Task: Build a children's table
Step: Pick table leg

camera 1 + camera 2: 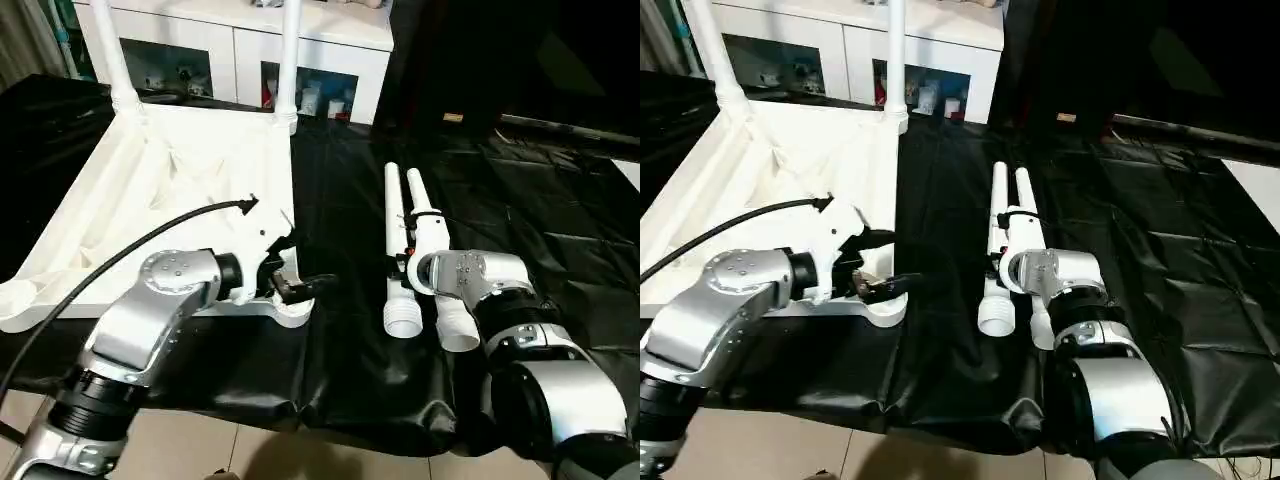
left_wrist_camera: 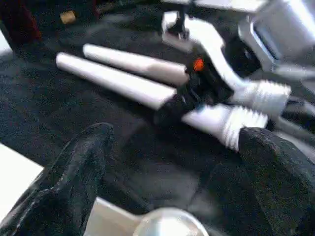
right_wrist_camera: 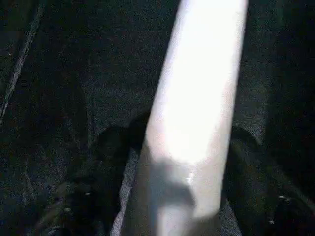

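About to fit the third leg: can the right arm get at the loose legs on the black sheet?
Probably yes. The right tool already sits over the two loose legs, its fingers either side of one tube, with nothing in between.

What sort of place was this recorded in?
Probably an indoor room set up as a work area: a work table covered in black sheeting, a tiled floor below it, and a white cabinet with glass doors behind. An upturned children's table lies on the sheet.

Loose legs [image 1: 405,250] right of tabletop [image 1: 150,200]
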